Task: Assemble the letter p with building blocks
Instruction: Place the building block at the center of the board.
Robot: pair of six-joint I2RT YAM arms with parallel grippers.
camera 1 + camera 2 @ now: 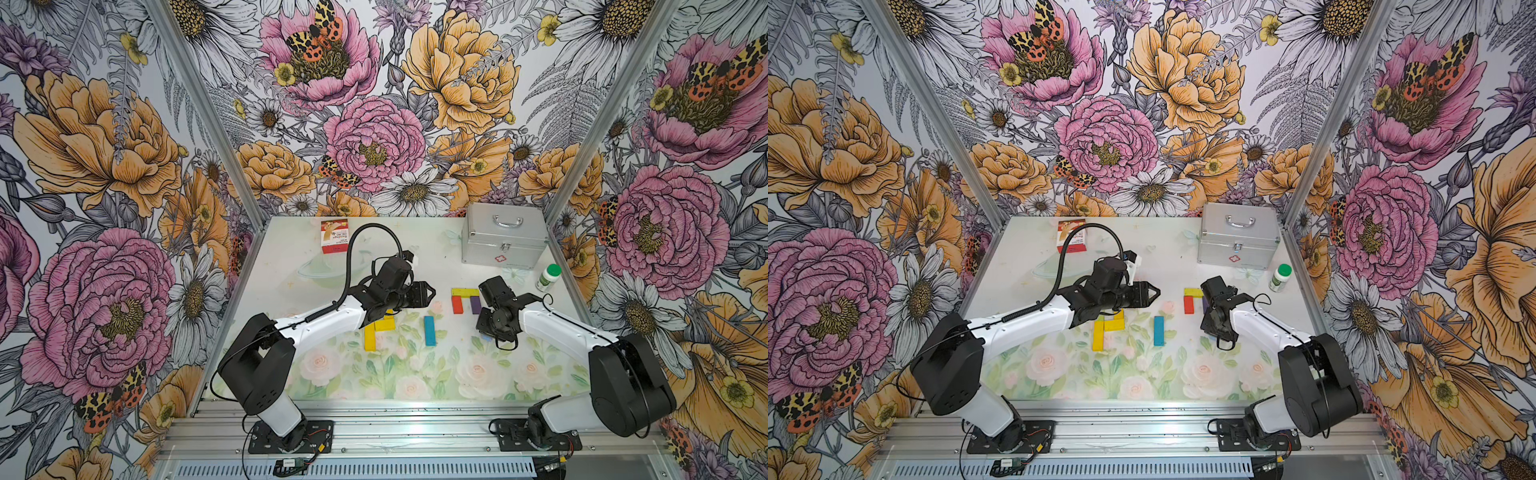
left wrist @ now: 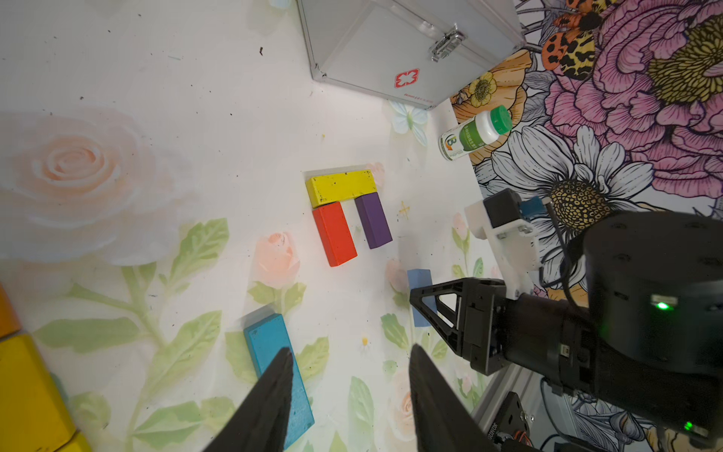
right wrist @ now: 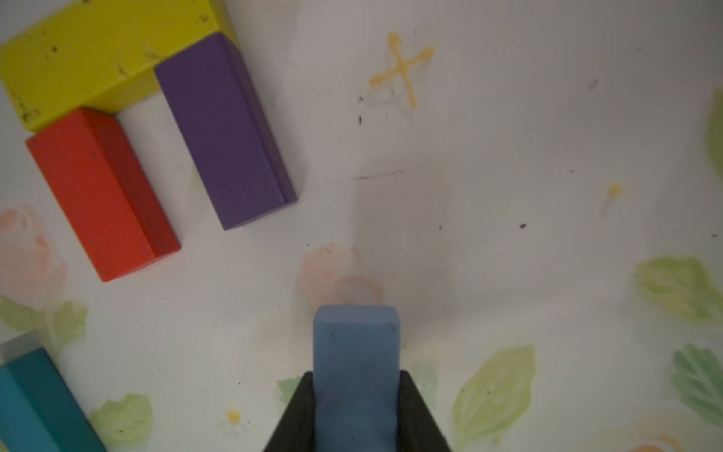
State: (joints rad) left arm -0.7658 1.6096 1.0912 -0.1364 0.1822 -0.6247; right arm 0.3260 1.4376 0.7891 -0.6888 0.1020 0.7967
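Three building blocks lie together at mid-right: a yellow block (image 1: 465, 293) across the top, with a red block (image 1: 457, 305) and a purple block (image 1: 476, 304) below it. These same yellow (image 3: 98, 58), red (image 3: 98, 191) and purple (image 3: 223, 129) blocks show in the right wrist view. My right gripper (image 3: 356, 377) is shut on a light blue block (image 3: 356, 344), just in front of the purple one. A teal block (image 1: 430, 330) lies alone in the middle. My left gripper (image 2: 352, 352) hovers open and empty beside the teal block (image 2: 270, 344). Yellow blocks (image 1: 372, 334) sit partly hidden under the left arm.
A silver case (image 1: 505, 237) stands at the back right, with a green-capped bottle (image 1: 548, 277) in front of it by the right wall. A red-and-white box (image 1: 334, 236) stands at the back left. An orange block (image 2: 6, 313) shows at the left wrist view's edge.
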